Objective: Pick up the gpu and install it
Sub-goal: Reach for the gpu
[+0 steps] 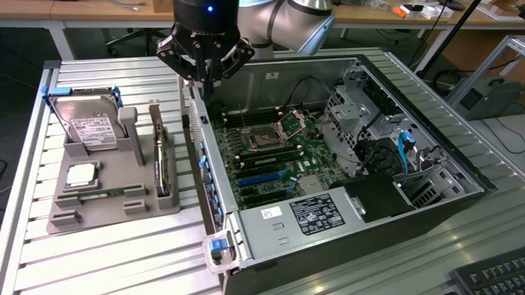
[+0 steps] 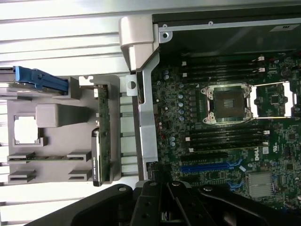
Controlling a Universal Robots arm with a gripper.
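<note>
The arm's black fingers (image 1: 200, 83) are clenched together with nothing between them. In the exterior view they hang point-down over the rear wall of the open dark-grey steel computer case (image 1: 279, 77), which lies on its side on the slatted aluminium counter (image 1: 107, 258).

The gpu (image 1: 161, 157), a thin dark circuit card with a silvery bracket strip at one end, stands on its long edge in a slot of the grey plastic holder (image 1: 107, 212). That slot is on the side of the holder nearest the case. The card is outside the case, lower than the fingers and toward the exterior view's left of them. Its far end is the part closest to them, and nothing touches it.

In the wrist view the fingers (image 2: 155, 202) sit over the case's pale metal wall. The gpu (image 2: 101, 136) runs alongside that wall on the holder (image 2: 56, 136), clear of the fingertips and not between them. The green motherboard (image 2: 225, 141) lies on the other side of the wall, with its processor socket and blue expansion slots bare.

The same holder carries a boxy silver hard drive (image 1: 92, 129) with a white label in a blue frame, a square silver processor chip (image 1: 80, 175) and a slim green memory stick (image 1: 94, 195), all farther from the fingers than the gpu.
</note>
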